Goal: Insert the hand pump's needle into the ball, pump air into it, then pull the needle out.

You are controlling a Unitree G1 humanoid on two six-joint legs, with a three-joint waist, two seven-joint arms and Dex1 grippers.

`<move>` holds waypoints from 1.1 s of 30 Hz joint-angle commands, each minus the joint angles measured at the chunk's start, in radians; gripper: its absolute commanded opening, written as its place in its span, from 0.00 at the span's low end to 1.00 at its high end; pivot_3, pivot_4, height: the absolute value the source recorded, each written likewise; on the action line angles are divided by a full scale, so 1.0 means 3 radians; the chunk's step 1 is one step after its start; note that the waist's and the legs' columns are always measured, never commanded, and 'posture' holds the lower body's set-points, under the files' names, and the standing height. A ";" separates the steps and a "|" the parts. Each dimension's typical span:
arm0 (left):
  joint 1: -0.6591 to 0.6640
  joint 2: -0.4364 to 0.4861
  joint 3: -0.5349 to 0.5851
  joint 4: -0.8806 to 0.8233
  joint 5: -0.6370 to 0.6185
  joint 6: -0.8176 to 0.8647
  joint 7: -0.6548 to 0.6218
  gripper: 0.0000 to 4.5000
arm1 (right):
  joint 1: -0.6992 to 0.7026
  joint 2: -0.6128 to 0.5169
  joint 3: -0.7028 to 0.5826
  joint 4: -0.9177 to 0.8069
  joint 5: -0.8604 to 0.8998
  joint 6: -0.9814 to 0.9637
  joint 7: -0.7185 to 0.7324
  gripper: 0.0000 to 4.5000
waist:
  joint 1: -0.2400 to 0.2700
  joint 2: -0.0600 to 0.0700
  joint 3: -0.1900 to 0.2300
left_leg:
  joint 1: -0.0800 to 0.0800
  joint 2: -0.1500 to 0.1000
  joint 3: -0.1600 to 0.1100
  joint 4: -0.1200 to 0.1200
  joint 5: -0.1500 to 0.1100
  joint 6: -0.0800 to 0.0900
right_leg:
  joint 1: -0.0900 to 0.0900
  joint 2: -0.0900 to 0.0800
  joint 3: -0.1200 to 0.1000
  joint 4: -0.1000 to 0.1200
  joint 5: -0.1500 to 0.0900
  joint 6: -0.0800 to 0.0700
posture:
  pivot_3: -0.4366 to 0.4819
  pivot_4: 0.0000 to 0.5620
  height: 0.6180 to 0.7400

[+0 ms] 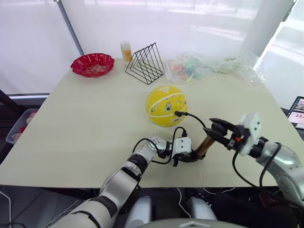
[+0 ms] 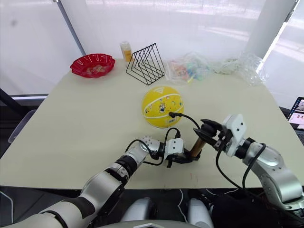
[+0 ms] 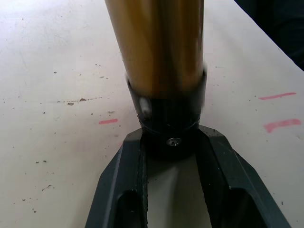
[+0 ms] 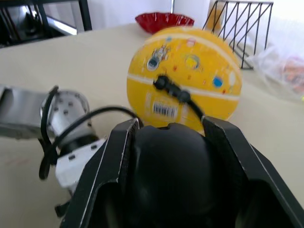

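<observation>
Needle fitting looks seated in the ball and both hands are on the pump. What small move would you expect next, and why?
Probably a short pull of the knob handle up away from the barrel by the right hand. The left hand clamps the hand pump at its base on the table, the hose already reaches the ball, and the needle itself is out of sight at that fitting.

Pump (image 3: 159,47): barrel polished brass-gold metal, glossy, streaked reflections; base cap glossy black plastic with small silver screw; knob smooth black, slight sheen. Hose (image 1: 194,117): thin black, rubbery look. Ball (image 1: 166,105): yellow rubber, mild sheen, printed decals, white seams. Left gripper (image 3: 173,183) fingers: matt dark grey plastic. Table (image 1: 85,123): matt cream, scuffed, dark specks, red marks. Bowl (image 1: 92,64): glossy red plastic. Rack (image 1: 145,64): thin black wire. Bags (image 1: 187,66): clear crinkled plastic.
</observation>
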 commanded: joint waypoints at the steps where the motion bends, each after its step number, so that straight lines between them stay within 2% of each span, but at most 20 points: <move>1: 0.0189 0.0124 -0.0270 0.0304 0.0329 0.0141 -0.0139 0.22 | 0.0041 -0.0008 -0.0067 0.0042 0.0051 0.0183 0.0021 0.36 | 0.0000 0.0001 0.0001 | 0.0000 0.0000 0.0000 0.0000 0.0000 0.0000 | 0.0000 0.0007 0.0000 0.0000 0.0000 0.0000 | 0.48 0.27 0.97; 3: 0.0194 0.0123 -0.0272 0.0298 0.0328 0.0137 -0.0147 0.22 | -0.0102 -0.0105 -0.0372 -0.0163 0.0367 0.0346 0.0006 0.36 | 0.0006 0.0011 0.0008 | -0.0002 0.0002 0.0000 0.0000 0.0000 0.0000 | 0.0000 0.0007 0.0000 0.0000 0.0000 -0.0001 | 0.48 0.27 0.97; 5: 0.0197 0.0123 -0.0277 0.0295 0.0330 0.0133 -0.0158 0.22 | -0.0317 -0.0300 -0.0761 -0.0353 0.0806 0.0568 -0.0006 0.36 | 0.0010 0.0041 0.0035 | -0.0005 0.0002 0.0000 0.0003 0.0000 0.0000 | -0.0001 -0.0008 0.0002 -0.0001 0.0000 -0.0001 | 0.48 0.27 0.97; 9: 0.0198 0.0120 -0.0278 0.0294 0.0330 0.0129 -0.0167 0.22 | -0.0609 -0.0608 -0.1219 -0.0466 0.1389 0.0909 -0.0068 0.36 | 0.0018 0.0058 0.0051 | -0.0019 -0.0007 0.0002 0.0006 0.0000 0.0000 | -0.0009 -0.0019 0.0001 -0.0001 0.0001 0.0000 | 0.48 0.27 0.97; 14: 0.0188 0.0113 -0.0275 0.0300 0.0331 0.0134 -0.0168 0.22 | -0.1007 -0.0977 -0.1662 -0.0408 0.1950 0.1230 -0.0195 0.36 | 0.0019 0.0063 0.0066 | -0.0037 -0.0014 0.0001 0.0005 0.0000 0.0000 | -0.0024 -0.0025 -0.0002 -0.0003 0.0009 0.0013 | 0.48 0.27 0.97; 17: 0.0186 0.0116 -0.0272 0.0307 0.0333 0.0133 -0.0165 0.22 | -0.1232 -0.1093 -0.1773 -0.0373 0.2200 0.1356 -0.0329 0.36 | 0.0017 0.0066 0.0067 | -0.0053 -0.0017 0.0001 0.0010 0.0000 0.0000 | -0.0038 -0.0030 -0.0001 -0.0003 0.0011 0.0018 | 0.48 0.27 0.97; 19: 0.0186 0.0117 -0.0270 0.0310 0.0333 0.0133 -0.0165 0.22 | -0.1250 -0.1053 -0.1730 -0.0410 0.2272 0.1408 -0.0424 0.36 | 0.0019 0.0063 0.0069 | -0.0060 -0.0017 0.0000 0.0013 0.0000 0.0000 | -0.0043 -0.0030 -0.0001 -0.0001 0.0012 0.0018 | 0.48 0.27 0.97; 21: 0.0187 0.0119 -0.0271 0.0312 0.0335 0.0132 -0.0164 0.22 | -0.1060 -0.0974 -0.1567 -0.0509 0.2100 0.1414 -0.0391 0.36 | 0.0018 0.0063 0.0068 | -0.0066 -0.0017 0.0000 0.0015 0.0000 0.0000 | -0.0047 -0.0031 0.0001 -0.0001 0.0012 0.0018 | 0.48 0.27 0.97; 26: 0.0191 0.0115 -0.0270 0.0306 0.0333 0.0135 -0.0166 0.22 | -0.0366 -0.0751 -0.0953 -0.0555 0.1296 0.1179 -0.0182 0.36 | 0.0012 0.0033 0.0034 | -0.0061 -0.0015 -0.0002 0.0012 0.0000 0.0000 | -0.0044 -0.0026 0.0000 -0.0001 0.0011 0.0018 | 0.48 0.27 0.97; 33: 0.0188 0.0124 -0.0270 0.0301 0.0331 0.0134 -0.0165 0.22 | 0.0083 -0.0128 -0.0171 0.0008 0.0391 0.0510 -0.0046 0.36 | -0.0002 0.0014 0.0020 | -0.0004 -0.0004 0.0000 0.0002 -0.0001 0.0001 | -0.0001 -0.0014 0.0002 -0.0002 -0.0001 0.0001 | 0.48 0.27 0.97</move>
